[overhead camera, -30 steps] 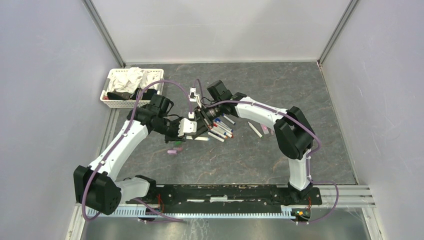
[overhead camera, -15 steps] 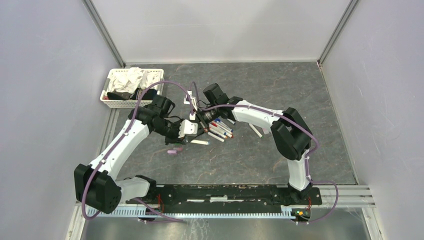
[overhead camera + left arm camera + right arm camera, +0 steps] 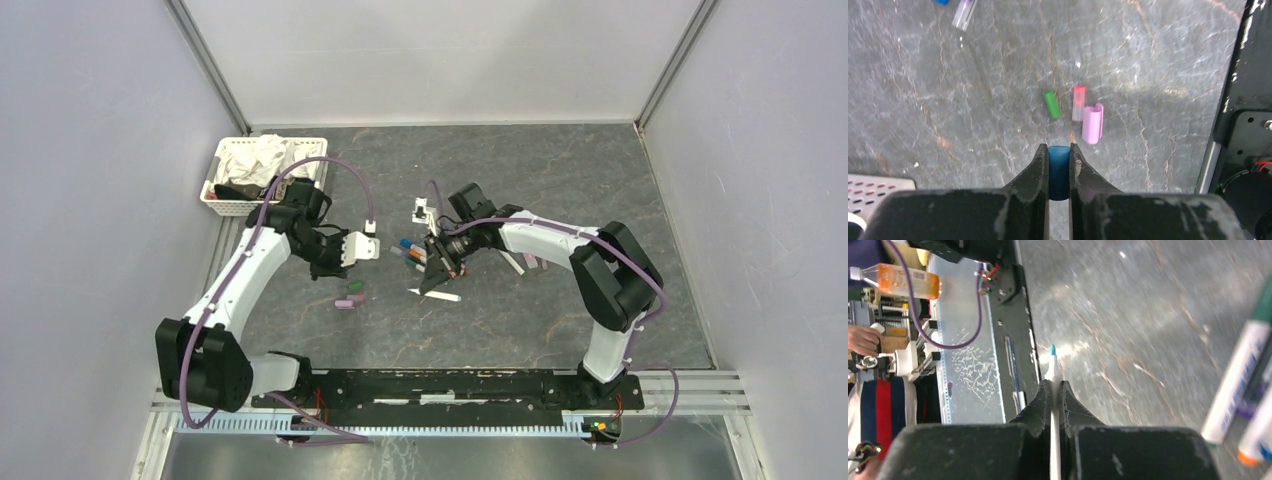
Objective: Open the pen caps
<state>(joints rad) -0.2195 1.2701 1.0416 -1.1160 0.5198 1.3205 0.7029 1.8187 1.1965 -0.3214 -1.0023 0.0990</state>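
My left gripper (image 3: 1059, 159) is shut on a blue pen cap (image 3: 1059, 170) a little above the table. Below it lie a green cap (image 3: 1051, 104), a red cap (image 3: 1078, 102) and a lilac cap (image 3: 1092, 123). In the top view the left gripper (image 3: 352, 262) sits just above these caps (image 3: 350, 295). My right gripper (image 3: 1053, 385) is shut on a thin white pen (image 3: 1053, 371) whose bare blue tip (image 3: 1052, 348) points along the near rail. In the top view it (image 3: 436, 272) hangs beside the pile of pens (image 3: 413, 248).
A white basket of cloths (image 3: 262, 175) stands at the back left. More pens (image 3: 512, 260) lie at the near side of the right forearm. The black base rail (image 3: 450, 385) runs along the near edge.
The grippers, close together over the pens a second ago, have drawn apart. The left went left with the blue cap. The right swung right and nearer with the uncapped pen.
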